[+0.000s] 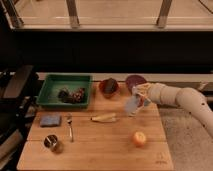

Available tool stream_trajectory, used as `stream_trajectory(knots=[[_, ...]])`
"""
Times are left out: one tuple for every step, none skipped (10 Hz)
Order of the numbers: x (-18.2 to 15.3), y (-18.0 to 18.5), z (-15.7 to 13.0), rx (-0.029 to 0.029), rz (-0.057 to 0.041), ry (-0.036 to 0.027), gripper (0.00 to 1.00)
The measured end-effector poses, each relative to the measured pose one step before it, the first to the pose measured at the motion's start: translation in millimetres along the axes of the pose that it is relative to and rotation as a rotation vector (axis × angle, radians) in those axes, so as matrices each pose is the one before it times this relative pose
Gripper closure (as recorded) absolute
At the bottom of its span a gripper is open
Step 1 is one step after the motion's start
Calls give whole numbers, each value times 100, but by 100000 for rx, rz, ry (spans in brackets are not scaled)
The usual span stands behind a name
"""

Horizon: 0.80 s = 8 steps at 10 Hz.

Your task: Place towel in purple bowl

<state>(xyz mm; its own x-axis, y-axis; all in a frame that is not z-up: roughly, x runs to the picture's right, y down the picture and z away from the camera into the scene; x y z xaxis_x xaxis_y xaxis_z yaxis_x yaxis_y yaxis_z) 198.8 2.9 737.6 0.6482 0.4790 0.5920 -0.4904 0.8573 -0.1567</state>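
Right now the end effector [138, 98] grips the towel [132, 105] beside the purple bowl [135, 81]. Released early — it drapes the rim, slides onto the desk [100, 145].

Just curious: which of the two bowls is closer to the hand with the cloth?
The purple bowl, at the table's back right. The hand, shut on the towel, is right beside it; the red bowl sits further left.

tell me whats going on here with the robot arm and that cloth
The robot's gripper is shut on a small grey-blue towel, holding it in the air above the wooden table. The towel hangs just in front of the purple bowl, which sits next to a red-orange bowl. The towel is not in the bowl yet.
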Motion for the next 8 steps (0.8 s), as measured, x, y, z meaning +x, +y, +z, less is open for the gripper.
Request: stream_trajectory(knots=[[-259,-933,-759,2339,-11,553,98],[-371,-717,-214,1480,-141,203,98],[-362,-721,-18,1083,-248,184,98],[-433,-717,176,909,-300,92,98],[-437,-633,320,941,-145,-203,98],[31,-773,113,1442,774,-35,98],[118,-578,132,1082,948,-133,98],[53,-687,552,885,1290,-410,98]])
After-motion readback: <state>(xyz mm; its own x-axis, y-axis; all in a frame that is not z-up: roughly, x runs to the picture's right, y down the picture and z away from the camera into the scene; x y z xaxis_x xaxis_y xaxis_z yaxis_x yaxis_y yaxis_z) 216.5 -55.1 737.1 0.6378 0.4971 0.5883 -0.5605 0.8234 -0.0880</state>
